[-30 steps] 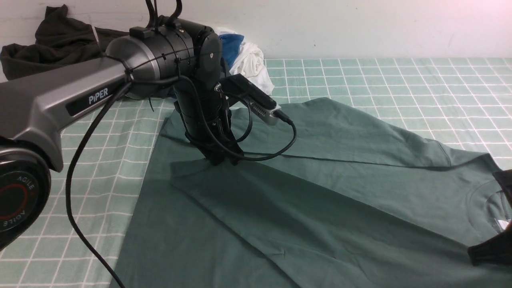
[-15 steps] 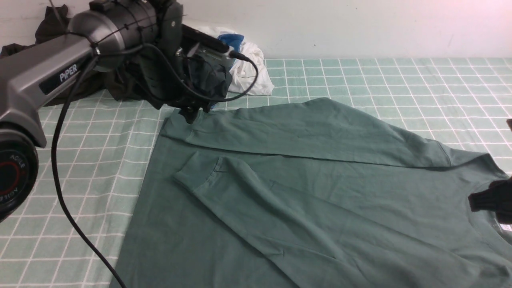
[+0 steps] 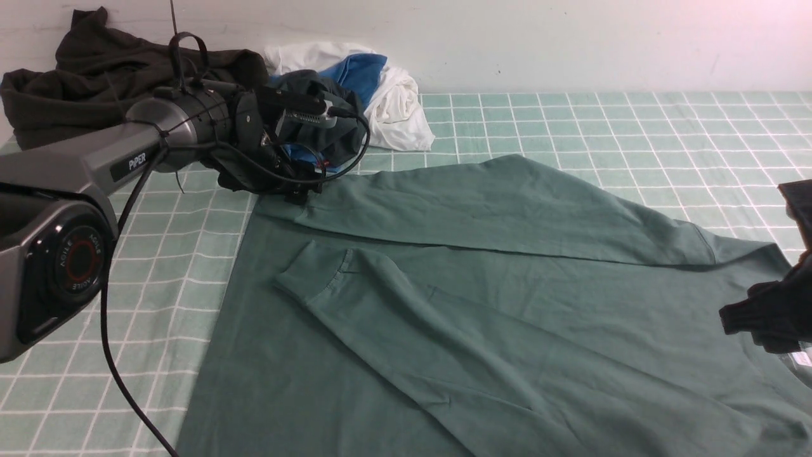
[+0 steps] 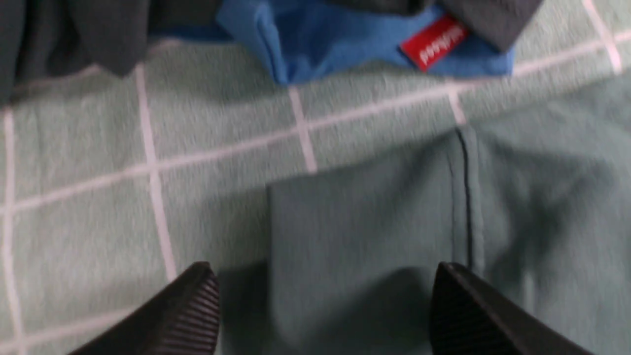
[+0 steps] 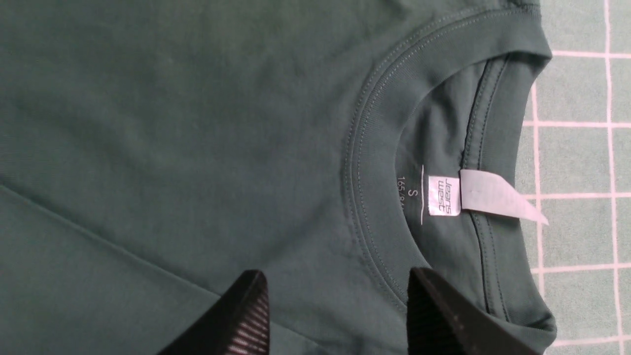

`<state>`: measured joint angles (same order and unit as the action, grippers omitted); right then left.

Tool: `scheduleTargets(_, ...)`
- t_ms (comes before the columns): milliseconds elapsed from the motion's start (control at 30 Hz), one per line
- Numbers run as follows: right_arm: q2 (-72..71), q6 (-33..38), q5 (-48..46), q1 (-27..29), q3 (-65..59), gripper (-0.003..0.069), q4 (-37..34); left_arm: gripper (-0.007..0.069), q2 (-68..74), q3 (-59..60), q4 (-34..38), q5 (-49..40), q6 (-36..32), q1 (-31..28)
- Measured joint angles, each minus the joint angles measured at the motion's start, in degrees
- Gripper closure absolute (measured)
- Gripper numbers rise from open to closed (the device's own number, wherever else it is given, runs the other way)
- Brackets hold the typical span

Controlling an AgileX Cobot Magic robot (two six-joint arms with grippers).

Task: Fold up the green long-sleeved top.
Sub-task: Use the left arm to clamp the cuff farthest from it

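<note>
Green long-sleeved top (image 3: 507, 304) lies beneath both parted jaws.

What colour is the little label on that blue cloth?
Red, with white lettering. The label shows best in the left wrist view.

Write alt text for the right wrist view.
The right gripper hangs open over the green long-sleeved top, near its ribbed collar. A white neck tag shows inside the collar, and the green checked tablecloth lies beyond it.

We find the sage-green cotton long-sleeved top (image 3: 507, 317) cut off by the front view's lower edge, and lettering on the small red label (image 4: 434, 42) blurs.
</note>
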<state>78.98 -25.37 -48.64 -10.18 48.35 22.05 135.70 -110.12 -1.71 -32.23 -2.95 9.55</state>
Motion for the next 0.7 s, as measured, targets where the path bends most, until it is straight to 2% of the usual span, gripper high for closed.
scheduleTargets(100, 0.00, 0.02, 0.00, 0.00, 0.00, 0.0295, -0.13, 0.0093, 0.44, 0.00, 0.00, 2.32, 0.00, 0.00)
scheduleTargets(200, 0.00, 0.02, 0.00, 0.00, 0.00, 0.0294, -0.18, 0.0135, 0.61, 0.00, 0.06, 2.96, 0.00, 0.00)
scheduleTargets(400, 0.00, 0.07, 0.44, 0.00, 0.00, 0.0294, -0.18, 0.0431, 0.61, 0.00, 0.47, 1.35, 0.04, 0.00)
scheduleTargets(433, 0.00, 0.07, 0.44, 0.00, 0.00, 0.0294, -0.19, 0.0442, 0.61, 0.00, 0.47, 1.24, 0.04, 0.00)
scheduleTargets(467, 0.00, 0.07, 0.50, 0.00, 0.00, 0.0294, -0.38, 0.0527, 0.43, 0.00, 0.52, 0.62, 0.04, 0.00)
scheduleTargets(500, 0.00, 0.07, 0.56, 0.00, 0.00, 0.0294, -0.52, 0.0572, 0.30, 0.00, 0.59, 0.15, 0.04, 0.00)
scheduleTargets(700, 0.00, 0.07, 0.60, 0.00, 0.00, 0.0294, -1.04, 0.0605, -3.69, 0.00, 0.58, -3.56, 0.04, 0.77)
